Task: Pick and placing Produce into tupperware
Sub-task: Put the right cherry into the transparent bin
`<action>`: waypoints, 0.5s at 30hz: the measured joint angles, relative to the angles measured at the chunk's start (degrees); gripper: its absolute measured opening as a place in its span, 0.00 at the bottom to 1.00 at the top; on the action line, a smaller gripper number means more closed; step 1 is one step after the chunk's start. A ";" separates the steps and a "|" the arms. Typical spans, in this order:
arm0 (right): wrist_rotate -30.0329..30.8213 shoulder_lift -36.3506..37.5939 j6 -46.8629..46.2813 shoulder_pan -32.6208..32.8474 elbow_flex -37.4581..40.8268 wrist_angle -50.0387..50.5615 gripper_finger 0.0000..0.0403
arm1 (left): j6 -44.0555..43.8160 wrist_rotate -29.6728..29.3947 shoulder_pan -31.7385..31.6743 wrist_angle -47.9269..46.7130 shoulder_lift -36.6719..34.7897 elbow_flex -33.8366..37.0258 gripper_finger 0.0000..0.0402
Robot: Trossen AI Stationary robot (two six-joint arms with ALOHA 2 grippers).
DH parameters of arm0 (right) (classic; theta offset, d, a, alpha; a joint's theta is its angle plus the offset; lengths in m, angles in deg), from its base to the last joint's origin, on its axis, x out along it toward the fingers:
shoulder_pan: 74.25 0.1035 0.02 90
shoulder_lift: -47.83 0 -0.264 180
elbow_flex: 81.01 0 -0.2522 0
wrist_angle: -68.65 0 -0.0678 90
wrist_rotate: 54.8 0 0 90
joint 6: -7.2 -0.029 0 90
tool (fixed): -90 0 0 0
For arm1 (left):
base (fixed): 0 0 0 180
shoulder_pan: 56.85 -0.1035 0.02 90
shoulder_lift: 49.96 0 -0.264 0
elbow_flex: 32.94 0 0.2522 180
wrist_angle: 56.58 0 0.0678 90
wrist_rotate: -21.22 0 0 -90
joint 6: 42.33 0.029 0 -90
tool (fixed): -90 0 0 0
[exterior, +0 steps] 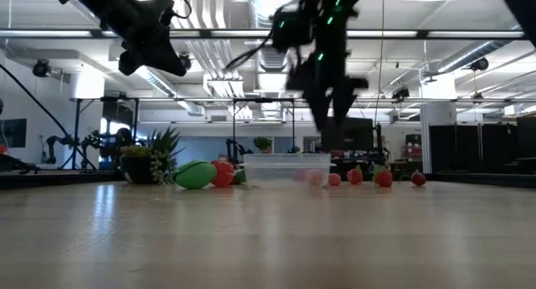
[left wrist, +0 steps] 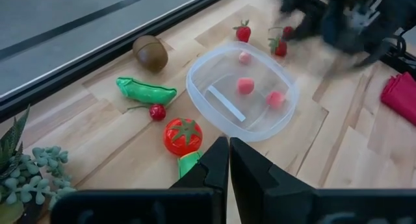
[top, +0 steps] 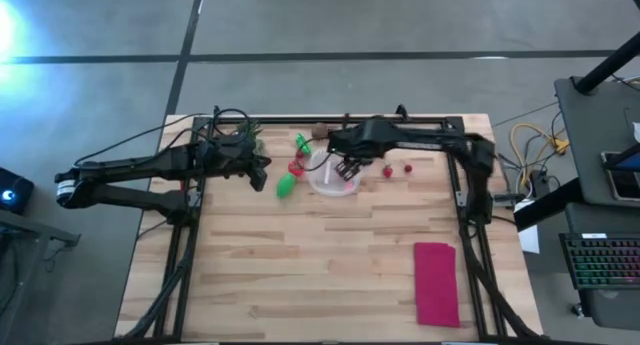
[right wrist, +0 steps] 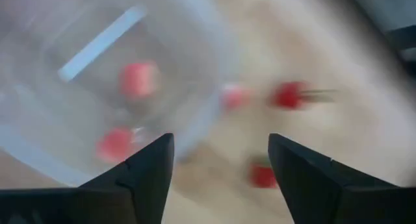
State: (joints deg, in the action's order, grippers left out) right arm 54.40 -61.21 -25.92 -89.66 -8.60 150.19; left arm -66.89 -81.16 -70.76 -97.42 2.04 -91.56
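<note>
Hovering above the right rim of the tupperware (top: 333,174), the right gripper (top: 347,169) had its fingers partly open with nothing between them; in its wrist view the clear tub (right wrist: 78,81) lay below with red pieces (right wrist: 138,78) inside. The left gripper (left wrist: 228,160) waited at the far left of the table, beside the potted plant (left wrist: 29,172), with its fingers pressed together and empty.

The tub sat at the far middle of the table and held two small red pieces (left wrist: 245,86). Outside it, two strawberries (left wrist: 243,32) lay to its right. To its left lay the tomato (left wrist: 182,136), a green pea pod (left wrist: 146,91), a small cherry (left wrist: 156,112), another green piece (top: 286,186) and, farther back, a brown kiwi (left wrist: 150,52). The magenta cloth (top: 436,283) lay well apart at the near right.

These toys looked light, hard and smooth, so they would likely roll or squirt out of a pinch. The strawberries seemed best taken across their widest part, fingers straddling from above. The tub itself looked thin and light, and a nudge at its rim could slide it.
</note>
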 joint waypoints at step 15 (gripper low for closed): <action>-12.67 14.93 -4.72 -13.08 30.16 -1.14 0.54 | 0.98 -0.02 -0.02 0.19 -0.29 0.00 0.00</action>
State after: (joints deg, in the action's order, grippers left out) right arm 41.73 -46.28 -30.64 -102.75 21.56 149.05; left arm -65.90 -81.18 -70.78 -97.23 1.75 -91.56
